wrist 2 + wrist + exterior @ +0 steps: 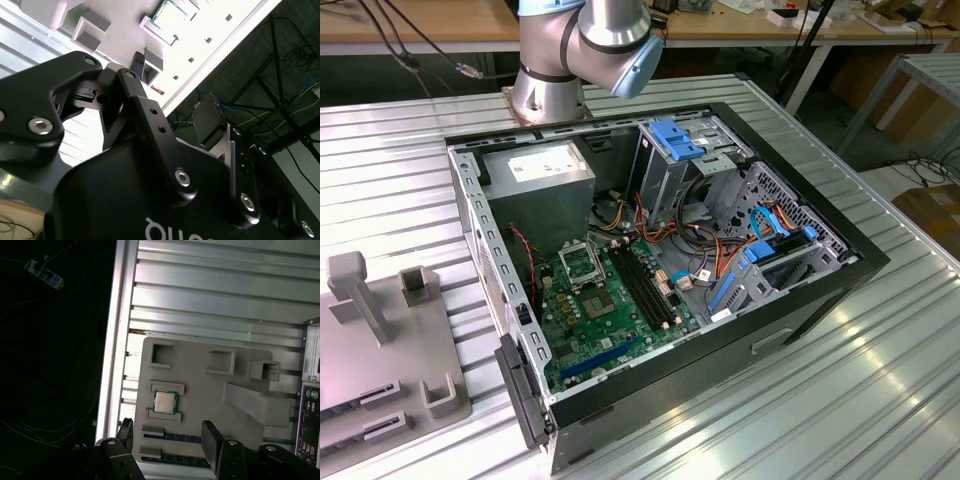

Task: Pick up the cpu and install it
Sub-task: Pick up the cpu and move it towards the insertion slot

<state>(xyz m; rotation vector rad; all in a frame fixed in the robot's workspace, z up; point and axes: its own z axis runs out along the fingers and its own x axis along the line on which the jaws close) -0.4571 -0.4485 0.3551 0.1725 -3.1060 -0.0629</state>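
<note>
The cpu [165, 402] is a small silver square chip lying flat in a recess of the grey holder tray [200, 382], which rests on the ribbed metal table. The second wrist view shows the cpu [170, 18] in the same recess. My gripper [169, 440] hangs above the tray, open, with nothing between its black fingers [212, 442]. The chip lies a little beyond the fingertips, roughly in line with the gap. In the second wrist view the gripper [172, 90] also stands open. In the exterior view the metal-framed socket [582, 265] sits on the green motherboard inside the open computer case [800, 300].
The grey holder tray [380, 340] lies at the exterior view's left, beside the case. Memory sticks [175, 437] lie in tray slots close to the fingertips. A tall slanted block [255, 402] rises from the tray. Inside the case are a power-supply box [540, 170], black memory slots [645, 285] and loose cables.
</note>
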